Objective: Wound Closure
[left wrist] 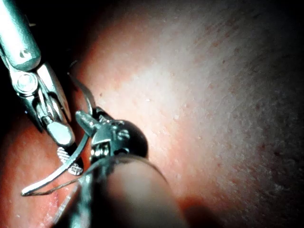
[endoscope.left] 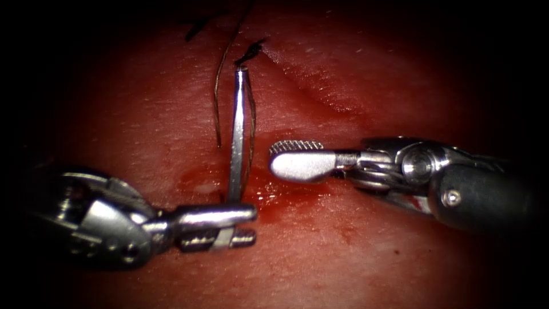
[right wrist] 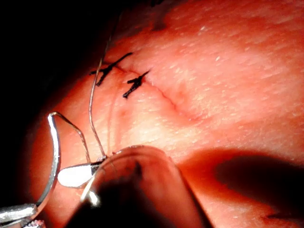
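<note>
- Near, left: the left tool [endoscope.left: 243, 226] comes in low from the left, its jaws clenched on the needle [endoscope.left: 237, 134] close to one end of the curve. The clamp sits just over the wet red fluid [endoscope.left: 269, 194].
- The needle stands up and runs away from the jaws toward the far side, clear of the tissue [endoscope.left: 372, 257] as far as I can tell; its far tip ends by a knot. In the right wrist view the whole curve [right wrist: 53, 156] arcs free above the surface.
- Middle, right: the right tool [endoscope.left: 297, 160] lies just beside the needle's body, not touching, holding nothing. One ridged jaw face shows above the other, so the jaws look slightly parted.
- Thread [endoscope.left: 218, 97] trails along the needle's left side and runs far.
- Far: two dark tied stitches [right wrist: 135, 83] sit on the cut [endoscope.left: 320, 86].
- Judgement: a firm, square grip on the needle matters here; any twist in the left jaws would swing the tip off line.
</note>
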